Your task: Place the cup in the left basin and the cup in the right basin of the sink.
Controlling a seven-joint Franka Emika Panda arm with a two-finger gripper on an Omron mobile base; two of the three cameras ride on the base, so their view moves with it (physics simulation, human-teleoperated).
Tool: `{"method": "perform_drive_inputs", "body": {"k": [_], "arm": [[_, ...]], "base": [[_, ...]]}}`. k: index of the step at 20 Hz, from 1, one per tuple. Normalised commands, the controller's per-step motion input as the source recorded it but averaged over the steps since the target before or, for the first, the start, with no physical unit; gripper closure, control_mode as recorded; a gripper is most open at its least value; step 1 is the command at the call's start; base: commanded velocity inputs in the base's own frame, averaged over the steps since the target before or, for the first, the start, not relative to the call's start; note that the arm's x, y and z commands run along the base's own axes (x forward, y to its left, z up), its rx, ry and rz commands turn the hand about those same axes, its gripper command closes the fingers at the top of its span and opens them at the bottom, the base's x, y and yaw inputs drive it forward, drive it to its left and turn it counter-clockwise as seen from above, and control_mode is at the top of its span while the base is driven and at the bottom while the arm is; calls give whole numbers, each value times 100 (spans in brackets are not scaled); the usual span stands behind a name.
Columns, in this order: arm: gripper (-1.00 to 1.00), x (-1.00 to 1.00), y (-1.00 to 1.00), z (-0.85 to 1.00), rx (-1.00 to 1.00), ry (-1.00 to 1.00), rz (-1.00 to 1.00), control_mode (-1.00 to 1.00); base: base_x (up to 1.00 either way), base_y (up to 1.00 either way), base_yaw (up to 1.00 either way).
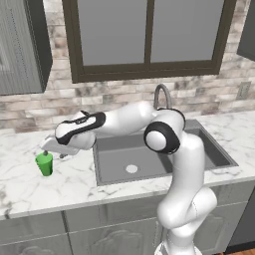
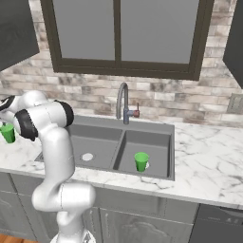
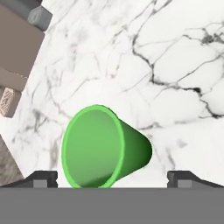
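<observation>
Standing upright on the counter point(image 1: 30, 189) left of the sink point(image 2: 167, 130), one green cup point(image 3: 103, 146) is framed between the gripper's point(image 3: 112, 177) wide-open fingertips point(image 3: 43, 178), bare marble all around. A second cup point(image 2: 141, 161) is seen in the right basin point(image 2: 154, 142); the left basin point(image 1: 124, 157) is partly hidden by the arm.

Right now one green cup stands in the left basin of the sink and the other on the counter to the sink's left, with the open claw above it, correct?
Not quite: the cup in the sink stands in the right basin, as the right base view shows. The other green cup is on the counter left of it, under the open claw.
</observation>
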Motion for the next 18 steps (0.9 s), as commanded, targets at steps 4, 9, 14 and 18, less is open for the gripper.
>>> {"method": "perform_drive_inputs", "body": {"k": [4, 9, 14, 18], "arm": [[-100, 9, 1, -7, 0, 4, 0, -100], [-100, 15, 0, -15, 0, 6, 0, -100], [-100, 20, 3, -14, 0, 7, 0, -100], [-100, 21, 11, -15, 0, 8, 0, -100]], "base": [[0, 0, 0], [0, 0, 0], [0, 0, 0], [0, 0, 0]]}}
